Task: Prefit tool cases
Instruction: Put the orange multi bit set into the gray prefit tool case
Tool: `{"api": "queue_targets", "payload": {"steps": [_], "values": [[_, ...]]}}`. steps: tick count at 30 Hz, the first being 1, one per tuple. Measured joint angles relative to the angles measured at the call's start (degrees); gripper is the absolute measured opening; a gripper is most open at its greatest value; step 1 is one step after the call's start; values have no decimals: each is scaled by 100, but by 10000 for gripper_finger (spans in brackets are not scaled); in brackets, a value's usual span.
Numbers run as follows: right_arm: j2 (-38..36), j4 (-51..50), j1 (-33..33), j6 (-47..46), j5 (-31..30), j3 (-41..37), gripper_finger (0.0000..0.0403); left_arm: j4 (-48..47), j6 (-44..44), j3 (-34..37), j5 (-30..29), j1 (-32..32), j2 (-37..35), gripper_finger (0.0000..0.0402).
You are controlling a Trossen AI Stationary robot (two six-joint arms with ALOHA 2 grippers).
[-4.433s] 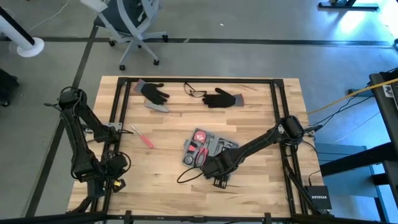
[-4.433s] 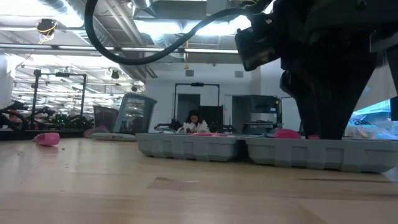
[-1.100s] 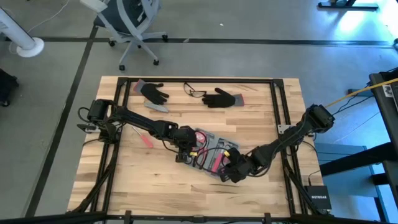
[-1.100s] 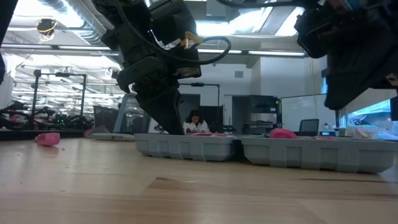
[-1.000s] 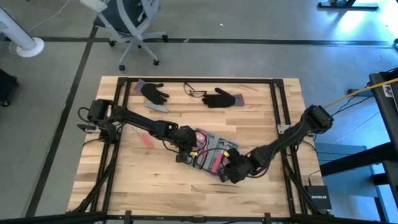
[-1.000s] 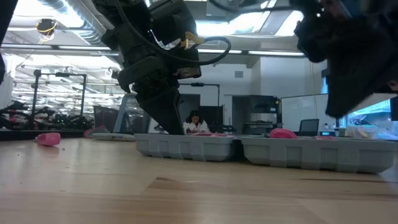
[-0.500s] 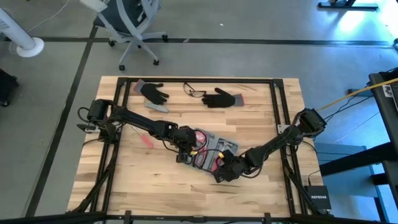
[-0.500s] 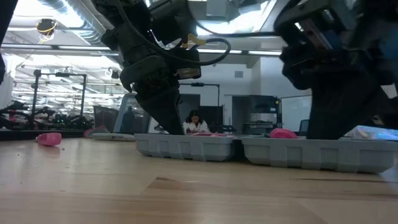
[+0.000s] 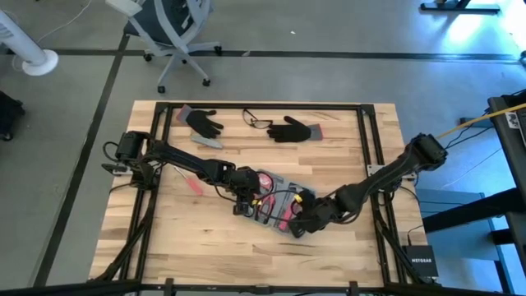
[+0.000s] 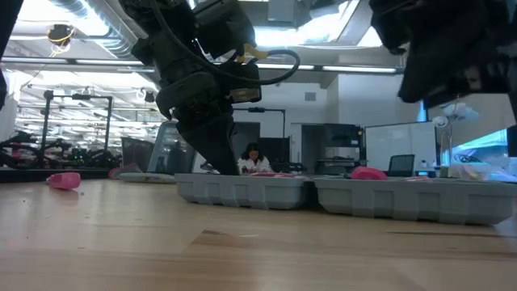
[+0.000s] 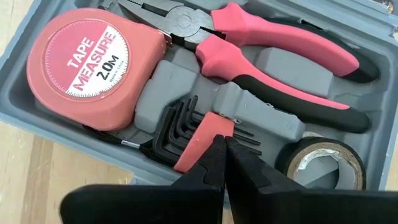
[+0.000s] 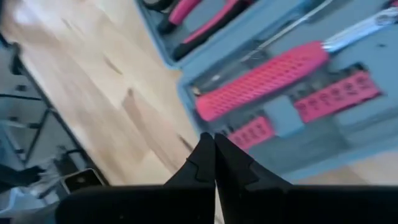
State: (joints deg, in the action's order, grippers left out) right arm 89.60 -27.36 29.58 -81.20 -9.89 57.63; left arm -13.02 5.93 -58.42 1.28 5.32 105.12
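Observation:
The grey-blue tool case (image 9: pixel 278 201) lies open on the wooden table, both halves flat (image 10: pixel 339 198). One half holds a pink tape measure (image 11: pixel 78 65), pink-handled pliers (image 11: pixel 273 50), hex keys in a red holder and a roll of black tape (image 11: pixel 320 165). My left gripper (image 9: pixel 245 205) is shut, its tips down in this half (image 11: pixel 222 142). My right gripper (image 9: pixel 297 225) is shut too and hangs above the near edge of the other half (image 12: pixel 214 140), which holds a pink handle and bit strips. My left gripper stands with its shut fingertips on the red holder of the hex keys (image 11: pixel 198 146), near the case's near wall. The fingers come from above, slanting down (image 10: pixel 216 153). The case lies flat on the table.
Two black gloves (image 9: pixel 204 123) (image 9: pixel 292 130) and a pair of glasses (image 9: pixel 258 122) lie along the far edge. A red-handled screwdriver (image 9: pixel 189 182) lies left of the case. Black frame rails (image 9: pixel 156 164) run along the table's sides. Bare wood lies near the front edge.
My right gripper, now shut, went down toward the case's right half and a little to the left, then rose well clear of it. My left gripper has come across from the table's left side and down into the other half.

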Motion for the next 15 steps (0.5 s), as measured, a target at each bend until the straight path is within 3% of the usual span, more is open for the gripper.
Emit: {"api": "queue_targets", "payload": {"steps": [6,10,15], "values": [[336,299,0,18,153,-161,0,18,7,0,0,0,2,0],[1009,719,2,2,388,-340,0,42,7,0,0,0,2,0],[1639,1323,-3,-4,1467,-353,0,57,-37,3,9,0,4,0]]}}
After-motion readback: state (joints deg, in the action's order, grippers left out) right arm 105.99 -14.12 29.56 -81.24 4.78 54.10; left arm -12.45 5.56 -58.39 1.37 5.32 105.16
